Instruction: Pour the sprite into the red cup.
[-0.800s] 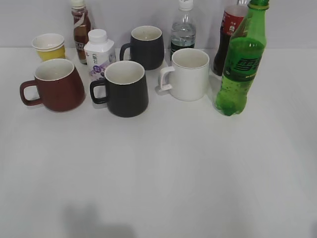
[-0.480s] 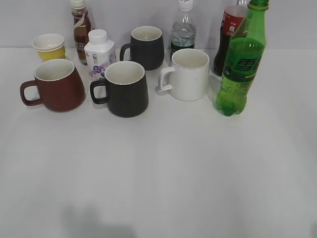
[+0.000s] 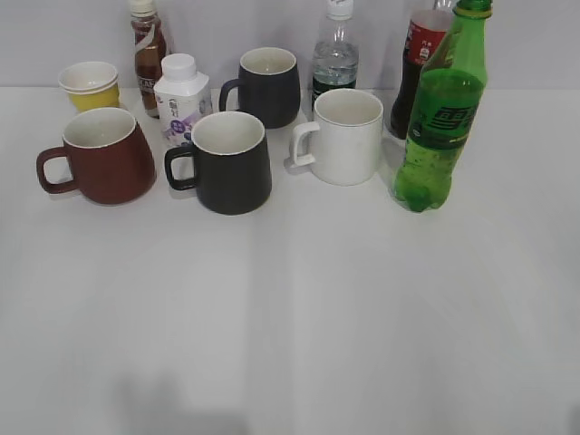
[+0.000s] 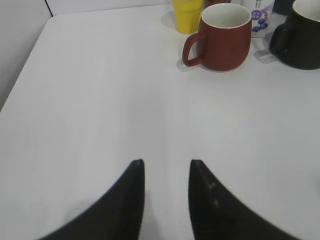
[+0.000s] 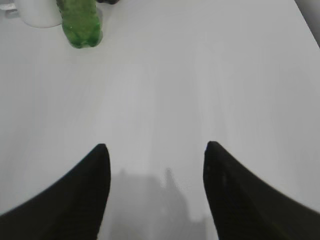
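Observation:
The sprite [image 3: 441,113], a tall green capless bottle, stands upright at the right of the white table; its base shows in the right wrist view [image 5: 79,25]. The red cup [image 3: 104,156], dark red-brown with a cream inside, stands at the left, handle to the left; it also shows in the left wrist view [image 4: 224,36]. My left gripper [image 4: 166,164] is open and empty over bare table, well short of the cup. My right gripper [image 5: 156,147] is open wide and empty, well short of the bottle. Neither gripper shows in the exterior view.
Between cup and bottle stand a black mug [image 3: 228,163], a second black mug [image 3: 267,86] behind it, and a white mug [image 3: 343,136]. At the back are a yellow paper cup [image 3: 90,84], a small white bottle [image 3: 181,95], a brown bottle [image 3: 148,50], a water bottle [image 3: 336,54] and a cola bottle [image 3: 419,54].

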